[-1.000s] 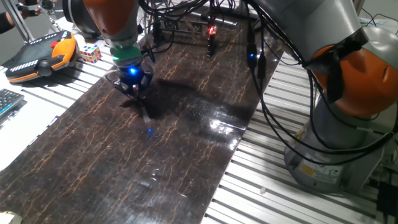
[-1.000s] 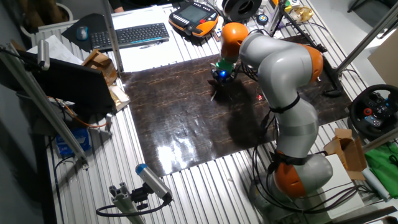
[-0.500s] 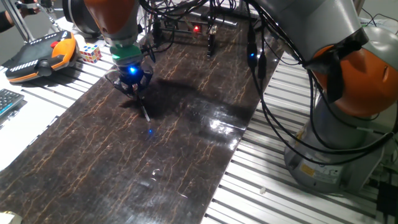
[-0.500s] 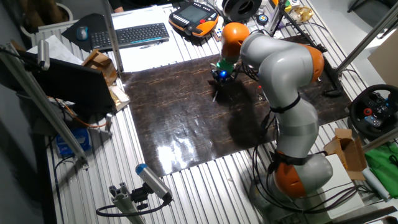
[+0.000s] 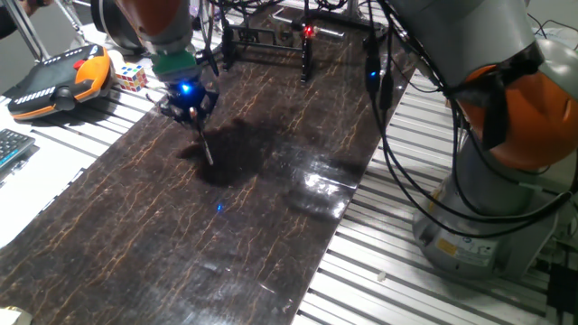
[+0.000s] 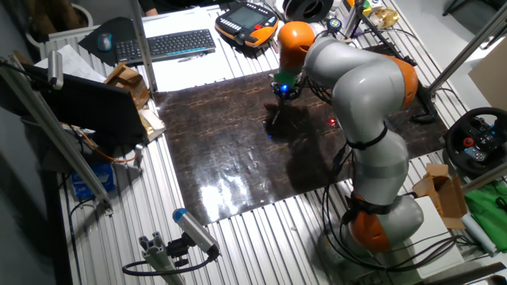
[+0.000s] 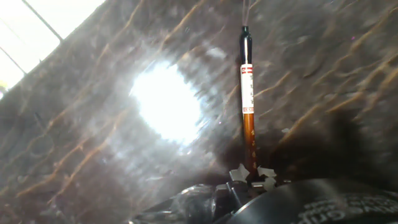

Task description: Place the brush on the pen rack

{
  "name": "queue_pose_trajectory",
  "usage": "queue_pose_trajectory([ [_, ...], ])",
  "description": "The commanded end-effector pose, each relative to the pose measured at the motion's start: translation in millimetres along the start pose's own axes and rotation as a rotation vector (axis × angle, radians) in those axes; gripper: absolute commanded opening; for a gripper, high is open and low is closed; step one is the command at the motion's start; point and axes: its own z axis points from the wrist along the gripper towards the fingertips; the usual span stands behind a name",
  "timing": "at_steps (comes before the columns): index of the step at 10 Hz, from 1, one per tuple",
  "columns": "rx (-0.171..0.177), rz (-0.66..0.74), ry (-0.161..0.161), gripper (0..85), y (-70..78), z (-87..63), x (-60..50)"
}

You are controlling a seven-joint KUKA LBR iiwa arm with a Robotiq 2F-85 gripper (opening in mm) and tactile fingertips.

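Observation:
My gripper is shut on the brush, a thin stick that hangs down from the fingers with its tip just above the dark mat. In the hand view the brush runs straight away from the gripper, with an orange-brown shaft, a white label and a dark end. In the other fixed view the gripper hovers over the mat's far part. The pen rack, a low black frame, stands at the mat's back edge, well behind and to the right of the gripper.
A teach pendant, a colour cube and a keyboard lie left of the mat. Black cables hang along the mat's right side. The arm's base stands at the right.
The gripper has risen and shifted a little toward the back, lifting the brush off the mat. The brush now hangs clear below the fingers.

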Motion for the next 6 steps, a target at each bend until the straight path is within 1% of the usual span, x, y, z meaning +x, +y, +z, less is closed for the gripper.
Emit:
queue_pose_trajectory([
  [1,0.004,0.0,-0.064,1.0,-7.6,-31.8,-8.6],
  [2,0.013,0.0,-0.095,1.0,-12.4,-34.9,-13.6],
  [3,0.025,0.0,-0.12,1.0,-18.3,-37.5,-18.5],
  [4,0.028,-0.005,-0.122,1.0,-26.3,-40.7,-23.6],
  [6,0.037,0.006,-0.119,1.0,-31.8,-48.4,-21.8],
])
